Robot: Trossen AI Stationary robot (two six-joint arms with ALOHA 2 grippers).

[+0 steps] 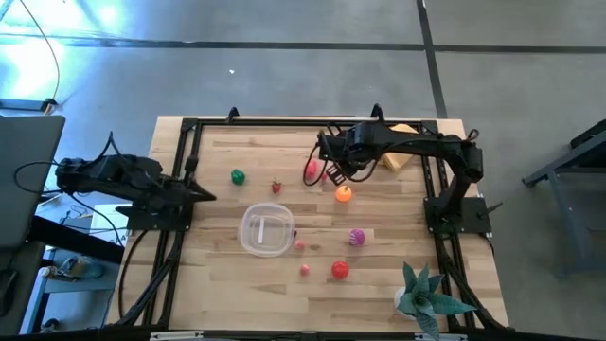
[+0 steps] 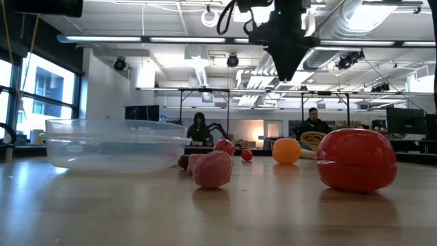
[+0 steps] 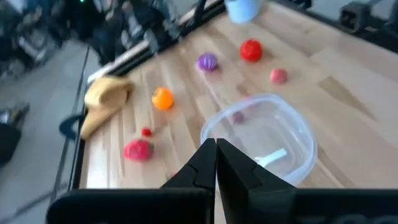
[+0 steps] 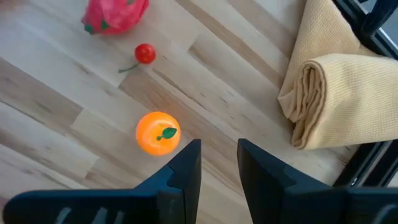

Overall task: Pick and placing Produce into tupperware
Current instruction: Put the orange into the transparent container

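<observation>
The clear round tupperware point(image 1: 266, 230) stands on the table's middle left, also in the left wrist view point(image 3: 297, 163). Produce lies scattered on the wood: a green piece point(image 1: 237, 176), a small red one point(image 1: 276, 187), a pink-red one point(image 1: 311, 170), an orange point(image 1: 344, 194), a purple one point(image 1: 356, 238), two small pink ones point(image 1: 300, 245) and a red one point(image 1: 340, 270). My right gripper point(image 4: 218, 155) hangs open above bare wood, beside the orange point(image 4: 157, 132), nothing between its fingers. My left gripper point(image 3: 216, 151) is shut and empty at the table's left edge point(image 1: 204, 196).
A folded tan cloth point(image 4: 329, 93) lies at the far right, close to my right gripper. A teal spiky plant point(image 1: 426, 296) stands at the near right corner. A black frame point(image 1: 180, 170) runs along the table's edges. People sit in the room beyond point(image 2: 199, 128).
</observation>
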